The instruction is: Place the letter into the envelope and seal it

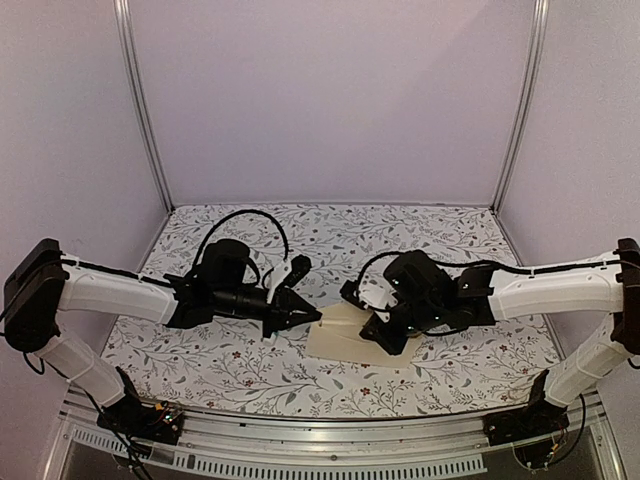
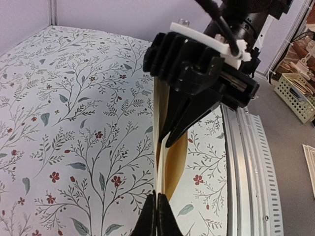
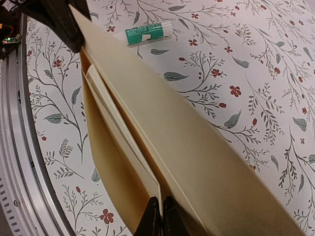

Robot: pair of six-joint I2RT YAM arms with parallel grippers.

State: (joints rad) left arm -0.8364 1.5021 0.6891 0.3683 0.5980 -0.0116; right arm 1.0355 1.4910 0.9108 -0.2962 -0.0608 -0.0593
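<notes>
Our left gripper (image 1: 305, 318) clenched the nine-o'clock edge of the envelope (image 1: 340, 338); our right gripper (image 1: 385, 338) pinched the letter in the envelope's open mouth. Patterned table (image 1: 330, 232) stretched toward twelve o'clock.

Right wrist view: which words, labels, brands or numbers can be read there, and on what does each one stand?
No text can be read.
Small tube with a green label: it carries a white patch and print, too small and blurred to read.
Plain cream paper envelope: no print shows on the visible faces.
</notes>
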